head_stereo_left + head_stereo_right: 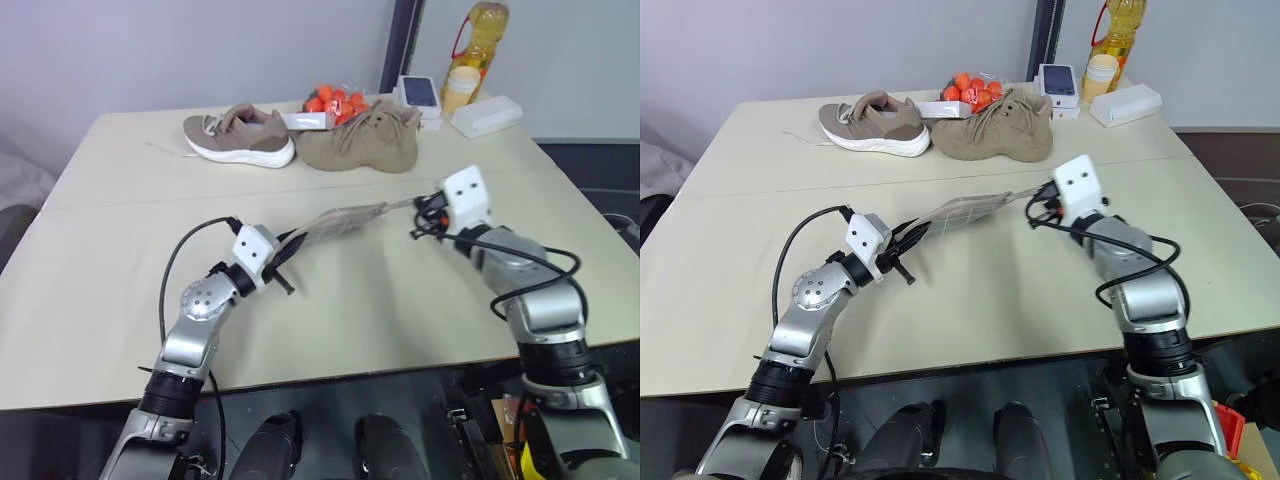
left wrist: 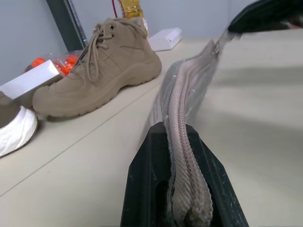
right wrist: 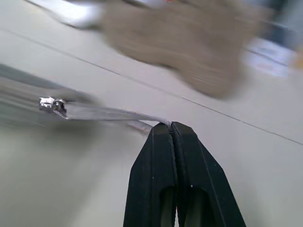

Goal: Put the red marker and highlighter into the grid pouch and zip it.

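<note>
The pouch (image 1: pixel 340 222) is hanging stretched above the table (image 1: pixel 110 300) between both grippers. The left gripper (image 2: pixel 182 189) is clamping its end; the right gripper (image 3: pixel 173 130) is pinching the zipper pull (image 3: pixel 94 112).

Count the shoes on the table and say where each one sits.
2. The low shoe with a white sole sits at the table's far side; the taller tan shoe stands beside it, to its right.

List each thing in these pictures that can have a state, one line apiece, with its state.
grid pouch: lifted off the table, stretched between both hands.
zipper: closed along the stretch in view.
loop pull: drawn taut.
left hand: shut on the pouch's end.
right hand: shut on the loop pull.
</note>
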You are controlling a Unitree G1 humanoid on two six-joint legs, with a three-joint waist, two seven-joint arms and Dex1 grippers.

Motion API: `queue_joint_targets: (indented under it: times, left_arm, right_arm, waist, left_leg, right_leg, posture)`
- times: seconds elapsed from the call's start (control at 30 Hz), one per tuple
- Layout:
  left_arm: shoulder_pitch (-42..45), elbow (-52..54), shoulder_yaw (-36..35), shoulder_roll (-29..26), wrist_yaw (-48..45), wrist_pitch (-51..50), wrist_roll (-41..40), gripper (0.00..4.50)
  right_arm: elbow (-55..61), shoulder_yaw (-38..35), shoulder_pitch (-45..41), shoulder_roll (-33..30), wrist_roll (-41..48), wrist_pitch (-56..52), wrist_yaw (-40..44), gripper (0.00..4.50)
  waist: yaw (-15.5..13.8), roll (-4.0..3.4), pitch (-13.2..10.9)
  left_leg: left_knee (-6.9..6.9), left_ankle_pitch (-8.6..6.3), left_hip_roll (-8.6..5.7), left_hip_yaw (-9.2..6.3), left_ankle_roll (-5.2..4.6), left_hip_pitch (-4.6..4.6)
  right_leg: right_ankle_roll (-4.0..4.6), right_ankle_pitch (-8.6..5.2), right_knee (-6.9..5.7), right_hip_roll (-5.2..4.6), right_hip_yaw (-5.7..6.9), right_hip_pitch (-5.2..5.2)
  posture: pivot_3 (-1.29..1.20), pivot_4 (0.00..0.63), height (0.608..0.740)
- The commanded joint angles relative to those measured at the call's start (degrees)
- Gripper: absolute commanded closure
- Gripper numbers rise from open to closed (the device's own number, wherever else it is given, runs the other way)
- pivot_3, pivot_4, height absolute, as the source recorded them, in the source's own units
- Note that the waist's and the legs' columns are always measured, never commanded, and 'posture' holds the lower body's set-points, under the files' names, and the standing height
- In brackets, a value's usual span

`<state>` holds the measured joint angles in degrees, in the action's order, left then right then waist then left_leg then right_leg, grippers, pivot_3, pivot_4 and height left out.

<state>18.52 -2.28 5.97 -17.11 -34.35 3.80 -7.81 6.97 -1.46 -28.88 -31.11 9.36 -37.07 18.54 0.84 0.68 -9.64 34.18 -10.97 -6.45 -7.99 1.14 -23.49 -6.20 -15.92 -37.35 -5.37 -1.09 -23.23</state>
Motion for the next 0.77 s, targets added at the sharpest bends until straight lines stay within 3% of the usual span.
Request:
queue_joint_targets:
  times: [0.03,0.07,0.17,0.33,0.77]
  left_arm:
    - [-1.1,0.5,-2.4,-1.4,-0.6,-0.2,-1.5,4.5]
    - [-1.4,0.6,-2.5,-1.7,-0.8,-0.5,-1.6,4.5]
    - [-3.2,1.5,-3.7,-2.4,-0.9,-3.2,-3.5,3.41]
    - [-8.3,4.5,-7.0,-3.7,-0.1,-8.2,-6.6,0.99]
    - [-18.0,10.1,-16.4,-3.9,6.2,-18.6,-11.9,0.99]
  right_arm:
    - [1.3,-1.6,1.5,-2.3,-0.6,-0.1,1.9,4.44]
    - [2.3,-1.1,2.5,-2.9,0.4,-0.5,4.0,4.44]
    - [4.8,-2.2,5.6,-3.4,4.7,-1.5,9.2,3.12]
    - [6.0,-4.5,10.5,-4.5,6.9,1.0,13.6,0.65]
    - [5.0,-8.9,15.3,-2.3,12.0,5.6,17.8,0.65]
  waist:
    - [-0.1,0.0,0.0]
    - [-0.1,0.0,0.0]
    - [-0.1,0.0,0.0]
    - [-0.2,0.0,0.0]
    - [-0.3,0.0,0.0]
  left_leg:
    - [-0.01,0.0,0.0,0.0,0.0,0.0]
    - [0.0,0.0,0.0,-0.01,0.0,0.0]
    - [0.01,0.0,-0.02,0.0,-0.01,0.0]
    - [0.01,-0.01,-0.01,0.0,-0.02,0.0]
    - [0.03,-0.02,0.0,-0.01,-0.01,0.0]
  right_leg:
    - [0.0,0.0,0.0,0.0,0.0,0.0]
    - [0.0,0.0,0.0,0.0,0.0,0.01]
    - [0.0,0.0,0.01,-0.03,0.0,0.04]
    - [0.0,0.0,0.01,-0.03,0.0,0.03]
    - [0.01,-0.02,0.03,-0.07,0.0,0.06]
  posture:
    - [0.0,0.15,0.74]
    - [0.0,0.15,0.74]
    - [0.0,0.15,0.74]
    - [0.0,0.15,0.74]
    - [0.0,0.15,0.74]
